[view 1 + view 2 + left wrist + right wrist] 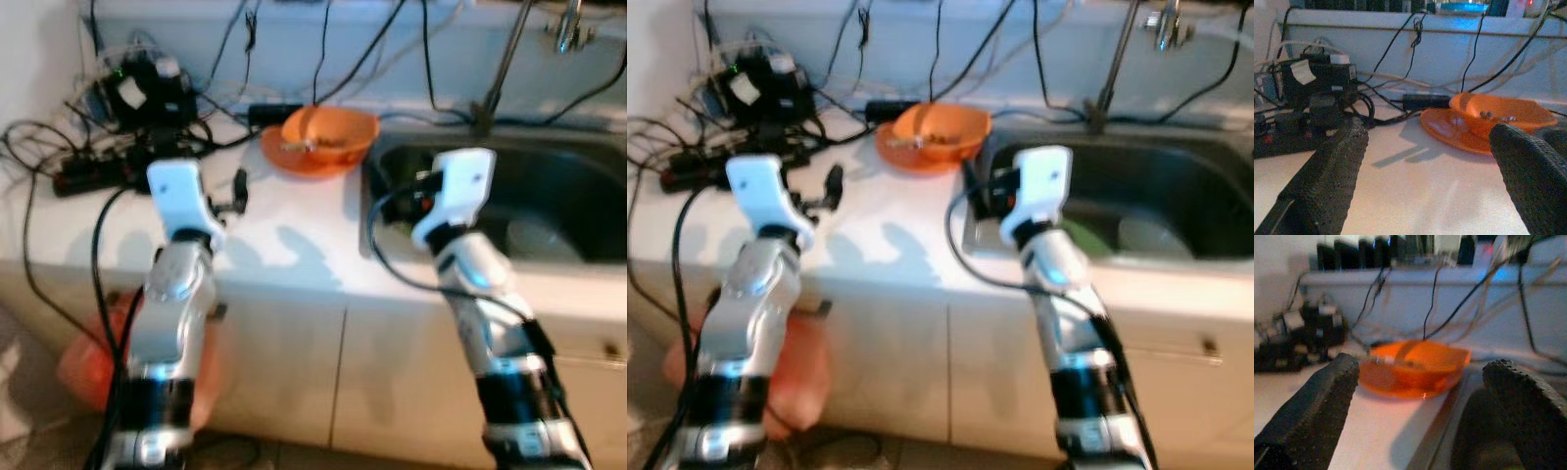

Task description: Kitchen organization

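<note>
An orange bowl [328,132] with some small things inside rests on an orange plate [292,159] at the back of the white counter [284,245], just left of the sink [558,186]. My left gripper [1427,129] hovers low over the counter, open and holding nothing, and faces the bowl [1503,115] and plate [1449,129]. My right gripper [1422,363] is held over the sink's left rim, open and holding nothing too, with the bowl [1415,364] straight ahead between its fingers.
A black power strip [93,174], a black adapter [147,93] and tangled cables crowd the counter's back left. A faucet [500,69] stands behind the sink, where a white dish [534,237] lies. Something orange [83,362] sits on the floor by the cabinet.
</note>
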{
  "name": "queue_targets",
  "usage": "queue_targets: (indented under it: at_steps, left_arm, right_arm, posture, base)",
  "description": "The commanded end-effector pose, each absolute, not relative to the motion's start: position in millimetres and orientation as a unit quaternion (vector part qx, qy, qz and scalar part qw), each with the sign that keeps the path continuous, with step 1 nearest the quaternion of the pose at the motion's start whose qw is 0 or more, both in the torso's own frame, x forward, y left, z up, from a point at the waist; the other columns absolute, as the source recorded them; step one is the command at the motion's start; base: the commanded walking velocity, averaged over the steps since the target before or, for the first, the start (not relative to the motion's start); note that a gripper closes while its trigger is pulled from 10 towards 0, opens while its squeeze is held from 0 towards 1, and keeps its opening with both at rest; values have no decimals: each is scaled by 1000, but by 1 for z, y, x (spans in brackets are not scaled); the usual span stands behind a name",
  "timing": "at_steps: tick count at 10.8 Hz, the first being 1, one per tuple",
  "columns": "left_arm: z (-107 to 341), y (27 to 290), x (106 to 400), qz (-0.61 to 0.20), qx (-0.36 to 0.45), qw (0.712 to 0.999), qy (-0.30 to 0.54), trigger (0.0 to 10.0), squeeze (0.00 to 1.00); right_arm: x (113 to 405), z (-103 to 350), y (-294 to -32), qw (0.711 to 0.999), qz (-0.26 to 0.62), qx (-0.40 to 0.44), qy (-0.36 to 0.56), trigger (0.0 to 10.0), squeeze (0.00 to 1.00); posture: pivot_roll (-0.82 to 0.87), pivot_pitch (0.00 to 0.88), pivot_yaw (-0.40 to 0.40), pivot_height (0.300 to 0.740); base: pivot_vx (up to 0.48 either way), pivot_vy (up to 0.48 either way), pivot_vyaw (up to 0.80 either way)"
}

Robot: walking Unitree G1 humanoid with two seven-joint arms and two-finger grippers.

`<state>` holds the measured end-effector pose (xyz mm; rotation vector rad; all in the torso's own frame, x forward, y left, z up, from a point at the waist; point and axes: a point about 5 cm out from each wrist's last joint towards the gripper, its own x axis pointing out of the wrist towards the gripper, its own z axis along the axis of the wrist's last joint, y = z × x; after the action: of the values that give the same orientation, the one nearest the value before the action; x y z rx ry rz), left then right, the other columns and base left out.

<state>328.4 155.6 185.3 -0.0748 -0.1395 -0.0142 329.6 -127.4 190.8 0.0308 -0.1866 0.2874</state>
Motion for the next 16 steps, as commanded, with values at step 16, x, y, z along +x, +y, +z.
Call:
queue_targets:
  at_steps: [16]
  left_arm:
    - [184,153,316,-28,-51,996,-65,10000,0]
  right_arm:
    - [323,192,-126,985,144,10,-91,10000,0]
  posture:
    - [106,48,30,740]
  base:
    - [250,0,0]
